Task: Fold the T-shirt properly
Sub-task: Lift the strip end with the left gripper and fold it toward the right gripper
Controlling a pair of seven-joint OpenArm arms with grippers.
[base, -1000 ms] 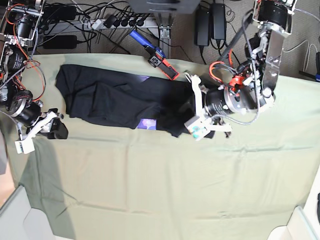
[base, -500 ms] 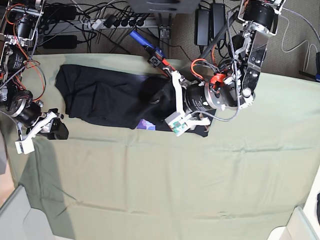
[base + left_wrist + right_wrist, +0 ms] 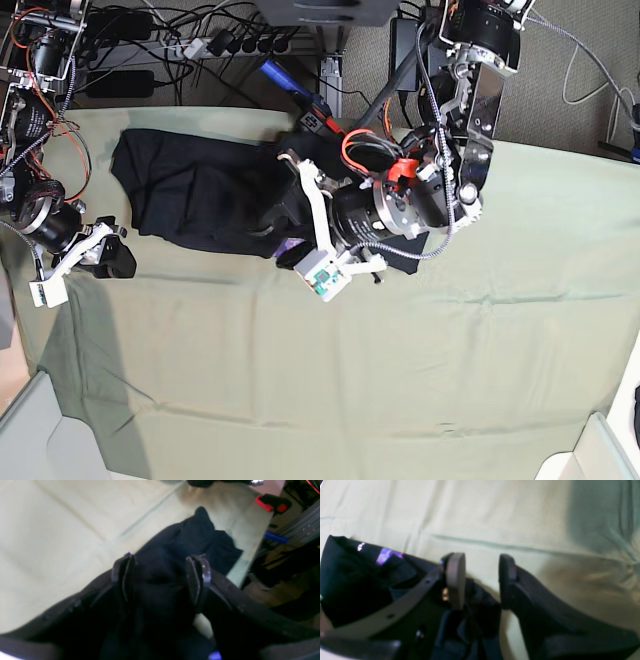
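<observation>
The black T-shirt [image 3: 190,190] lies rumpled on the pale green cloth at the back left. My left gripper [image 3: 278,215] hangs over the shirt's middle. In the left wrist view its fingers [image 3: 123,577] stand on either side of a bunch of black shirt cloth [image 3: 200,535], gripper [image 3: 160,577] open. A purple-lit label [image 3: 290,246] shows at the shirt's front edge. My right gripper [image 3: 112,258] rests by the shirt's front left corner. In the right wrist view the gripper [image 3: 481,580] is open, green cloth showing between its tips, the shirt [image 3: 350,580] to its left.
The pale green cloth [image 3: 350,380] covers the whole table. A blue and red clamp [image 3: 300,100] and cables [image 3: 200,40] lie behind the back edge. Grey bin corners show at the front left [image 3: 40,430] and front right [image 3: 600,450].
My left arm has swung leftward from the shirt's right end to over its middle, and its gripper has opened. The right arm has not moved.
</observation>
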